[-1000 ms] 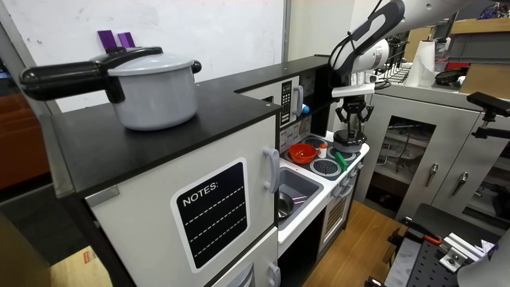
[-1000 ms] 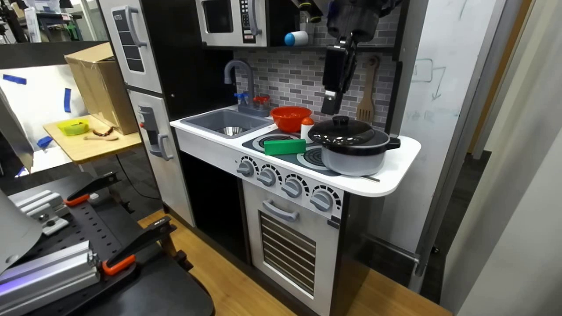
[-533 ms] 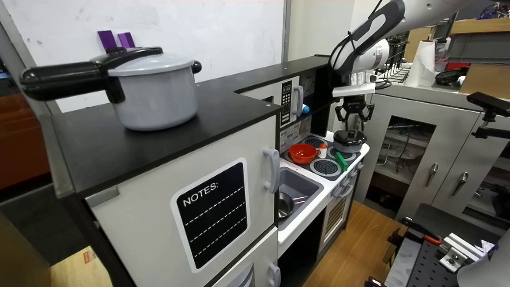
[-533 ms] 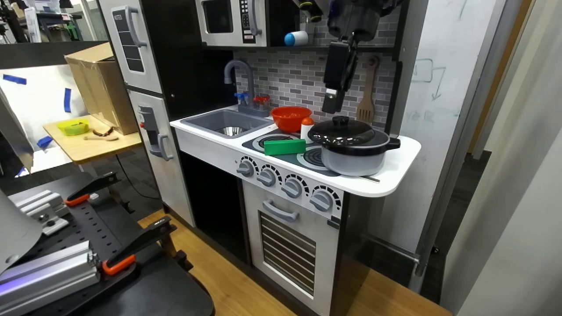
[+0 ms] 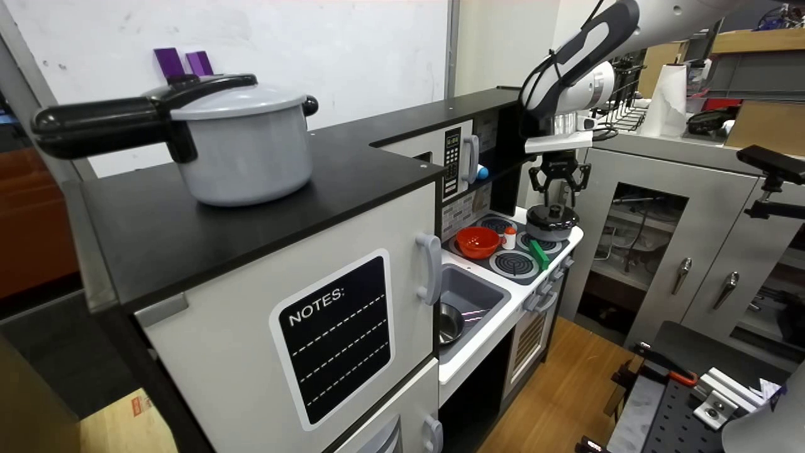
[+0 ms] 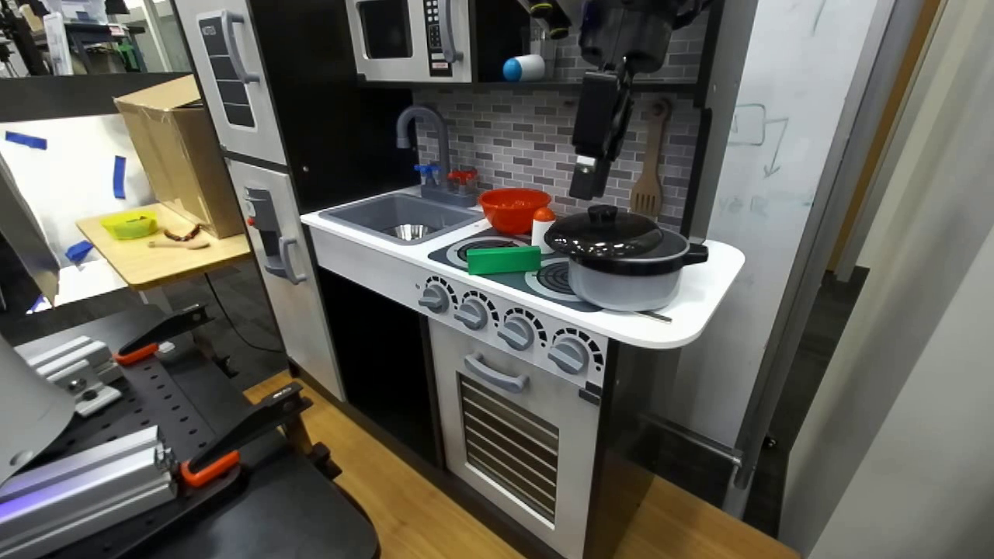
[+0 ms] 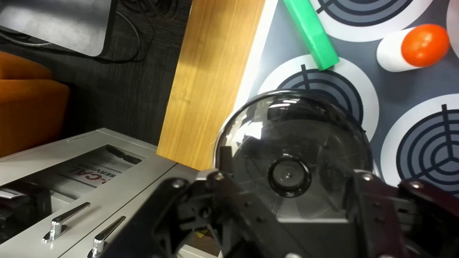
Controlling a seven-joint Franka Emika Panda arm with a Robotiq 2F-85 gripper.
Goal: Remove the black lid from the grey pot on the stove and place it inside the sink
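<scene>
The gripper [image 5: 560, 202] is hovering above the black lid [image 6: 606, 235] (jaws gaping apart, mind), itself sitting on the grey pot [image 6: 625, 289].

In an exterior view, the camera looks from slightly above the fridge [image 5: 217, 327], at close range, toward the stove [image 5: 514, 265] beyond. In an exterior view, the camera faces the oven [image 6: 509, 446] obliquely from the front, at middle range. Both exterior views cover the sink [image 6: 388, 210]. The wrist view faces down on the lid [image 7: 287, 143] from close above. All views share the stove.
</scene>
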